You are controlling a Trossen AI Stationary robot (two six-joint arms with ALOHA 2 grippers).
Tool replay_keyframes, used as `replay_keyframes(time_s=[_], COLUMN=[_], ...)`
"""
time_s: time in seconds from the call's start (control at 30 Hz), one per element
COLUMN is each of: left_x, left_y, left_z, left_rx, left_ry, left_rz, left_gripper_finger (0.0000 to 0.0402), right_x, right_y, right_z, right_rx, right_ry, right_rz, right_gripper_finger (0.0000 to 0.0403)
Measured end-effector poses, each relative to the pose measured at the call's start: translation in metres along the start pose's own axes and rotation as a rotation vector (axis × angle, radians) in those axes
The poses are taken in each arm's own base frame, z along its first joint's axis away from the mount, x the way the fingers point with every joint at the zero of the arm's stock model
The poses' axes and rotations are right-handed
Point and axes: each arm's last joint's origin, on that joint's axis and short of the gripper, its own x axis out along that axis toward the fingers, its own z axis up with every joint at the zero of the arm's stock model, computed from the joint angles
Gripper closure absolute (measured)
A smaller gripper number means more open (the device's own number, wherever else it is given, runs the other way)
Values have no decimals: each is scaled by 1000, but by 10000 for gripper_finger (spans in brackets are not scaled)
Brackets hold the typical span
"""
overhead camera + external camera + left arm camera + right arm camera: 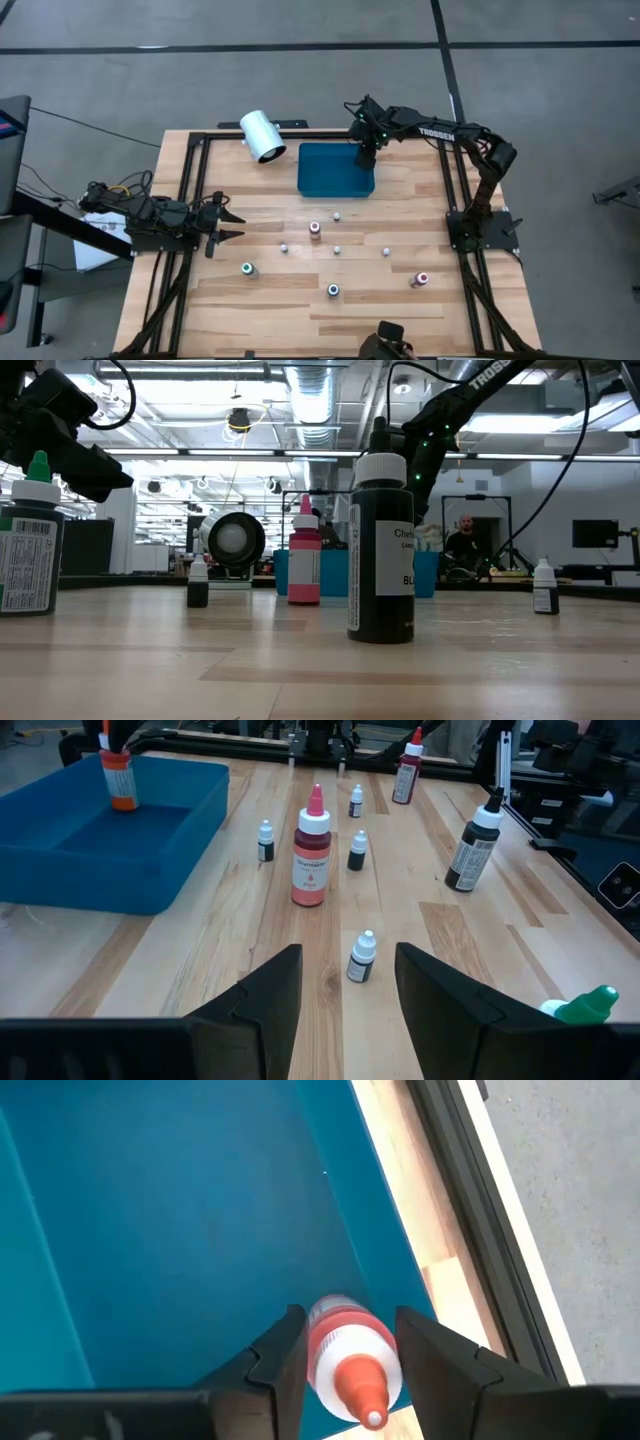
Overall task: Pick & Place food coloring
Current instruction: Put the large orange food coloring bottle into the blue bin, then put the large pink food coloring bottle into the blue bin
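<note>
I see the bench (400,300) from above, both arms out over it. Blue tray (335,170) sits at the far side, a white cylinder (262,136) lying just beside it. My right gripper (348,1342) hangs over the tray's right edge with an orange-capped bottle (350,1360) between its jaws, upright, down by the tray wall. Whether the jaws are clamped or already letting go I can't tell; the wrist view shows a sliver of gap on each side, maybe. Left gripper (348,982) waits low at the bench's left side, jaws apart, nothing in them.

Remaining food coloring stands scattered mid-bench: pink bottle (311,848), red bottle (408,772), black bottle (472,848), green-capped bottle (247,269), and several tiny dropper bottles (362,958) between them.

The step looks like placement into the tray. To do it well: get the bottle's base down on the tray floor before spreading the jaws fully, keep it off the wall, then lift straight up so the jaws don't tip it.
</note>
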Motion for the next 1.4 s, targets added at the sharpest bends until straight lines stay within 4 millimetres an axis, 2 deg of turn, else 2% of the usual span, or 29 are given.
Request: replay_keyframes(time_s=[0.27,0.53,0.73,0.9,1.03,1.23,1.4], left_x=[0,0,0,0,0,0,0], left_y=[0,0,0,0,0,0,0], left_z=[0,0,0,0,0,0,0], left_rx=[0,0,0,0,0,0,0], left_ry=[0,0,0,0,0,0,0], left_rz=[0,0,0,0,0,0,-1], left_gripper_finger=[248,248,248,248,248,248,248], right_x=[0,0,-14,-46,-85,-140,-177], right_y=[0,-1,-1,0,6,32,54], right_z=[-1,-1,1,2,1,-8,-23], right_rx=[5,27,26,54,75,55,39], right_ry=[12,26,-3,-85,-183,-282,-335], right_rz=[-19,-46,-78,-116,-138,-131,-110], right_gripper_finger=[232,235,236,234,237,238,236])
